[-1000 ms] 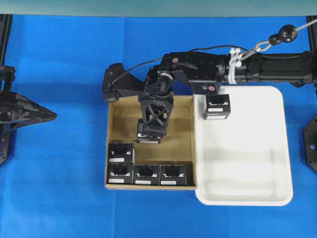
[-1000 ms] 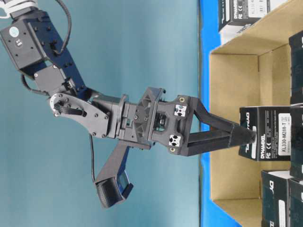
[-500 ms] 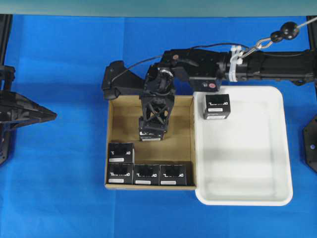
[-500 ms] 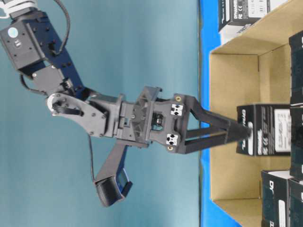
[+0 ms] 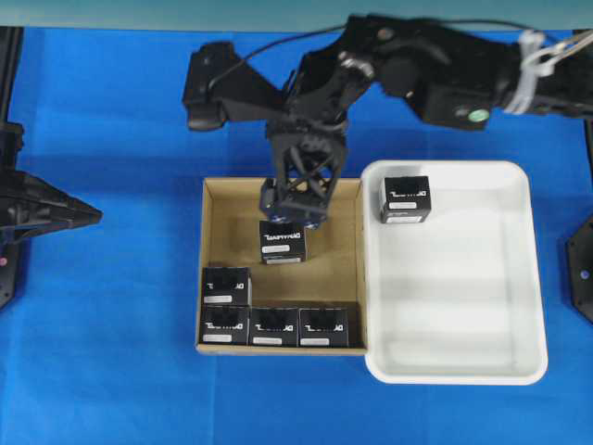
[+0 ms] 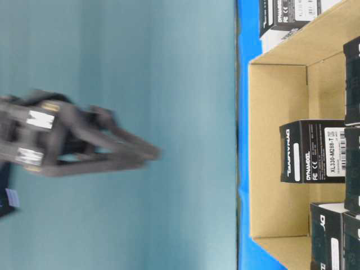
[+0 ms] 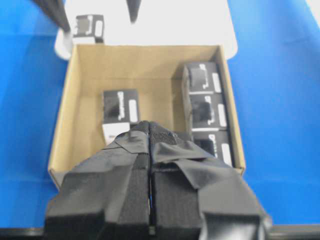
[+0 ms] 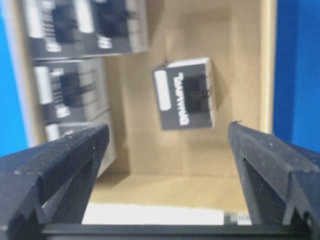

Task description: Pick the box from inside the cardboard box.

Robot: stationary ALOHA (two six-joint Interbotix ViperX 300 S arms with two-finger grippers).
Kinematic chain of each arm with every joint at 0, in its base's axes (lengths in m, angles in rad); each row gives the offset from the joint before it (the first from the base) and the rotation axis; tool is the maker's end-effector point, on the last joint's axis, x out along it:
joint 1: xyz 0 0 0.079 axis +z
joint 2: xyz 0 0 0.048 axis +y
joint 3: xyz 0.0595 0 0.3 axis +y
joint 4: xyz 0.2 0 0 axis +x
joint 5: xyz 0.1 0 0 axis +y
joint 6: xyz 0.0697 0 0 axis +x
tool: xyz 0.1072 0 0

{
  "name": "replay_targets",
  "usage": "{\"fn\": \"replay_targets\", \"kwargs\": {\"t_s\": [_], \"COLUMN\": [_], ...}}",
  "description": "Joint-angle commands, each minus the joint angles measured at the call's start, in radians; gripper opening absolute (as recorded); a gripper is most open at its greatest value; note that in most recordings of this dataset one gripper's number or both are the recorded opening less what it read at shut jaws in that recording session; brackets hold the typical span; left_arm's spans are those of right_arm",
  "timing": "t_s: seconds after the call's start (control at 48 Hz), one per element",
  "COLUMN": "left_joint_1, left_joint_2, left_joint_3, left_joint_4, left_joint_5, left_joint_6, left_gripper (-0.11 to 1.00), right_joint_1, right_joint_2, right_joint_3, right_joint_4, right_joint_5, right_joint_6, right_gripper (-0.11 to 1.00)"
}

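Note:
The cardboard box (image 5: 202, 269) lies open on the blue table. One black box (image 5: 284, 243) sits alone on its floor near the back wall, white lettering up. My right gripper (image 5: 296, 199) hangs open well above it, empty and not touching it. The right wrist view looks down between the wide-apart fingers (image 8: 65, 165) at that box (image 8: 185, 95). In the table-level view the right gripper (image 6: 152, 152) is a blur far from the box (image 6: 312, 151). My left gripper (image 7: 150, 125) is shut, empty, outside the carton (image 7: 70, 100), at the table's left (image 5: 97, 215).
Several more black boxes (image 5: 273, 326) line the carton's front wall and front-left corner. A white tray (image 5: 463, 306) touches the carton's right side and holds one black box (image 5: 405, 198) in its back-left corner. The right arm (image 5: 445, 74) spans the back of the table.
The right gripper has risen out of the carton with its jaws still open. The lone box stays on the carton floor. The left arm has not moved.

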Motion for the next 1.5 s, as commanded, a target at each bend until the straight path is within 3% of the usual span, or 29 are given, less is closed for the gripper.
{"fn": "replay_targets", "kwargs": {"t_s": [0.0, 0.187, 0.396, 0.812, 1.0, 1.208, 1.479], "left_joint_1": [0.002, 0.002, 0.003, 0.003, 0.003, 0.003, -0.006], "left_joint_2": [0.0, -0.006, -0.009, -0.009, -0.009, -0.009, -0.006], "left_joint_3": [-0.032, -0.034, -0.038, -0.043, -0.043, -0.043, -0.041], "left_joint_4": [0.003, 0.003, 0.003, 0.003, 0.003, 0.003, 0.003], "left_joint_5": [-0.003, -0.003, 0.003, 0.006, 0.006, 0.006, 0.008], "left_joint_6": [0.002, 0.005, 0.003, 0.005, 0.005, 0.006, 0.003], "left_gripper": [-0.07, -0.07, -0.07, -0.07, -0.07, -0.07, -0.07], "right_joint_1": [0.003, 0.005, 0.008, 0.012, 0.02, 0.057, 0.095], "right_joint_2": [-0.026, -0.035, -0.035, -0.029, -0.012, 0.029, 0.11], "right_joint_3": [-0.043, -0.146, -0.259, -0.288, -0.252, -0.126, -0.038], "right_joint_4": [0.0, -0.009, -0.06, -0.077, -0.081, -0.123, -0.153], "right_joint_5": [0.052, 0.207, 0.268, 0.287, 0.247, 0.137, 0.081], "right_joint_6": [0.008, 0.043, 0.052, 0.051, 0.043, 0.008, -0.012], "right_gripper": [0.99, 0.99, 0.99, 0.99, 0.99, 0.99, 0.99]}}
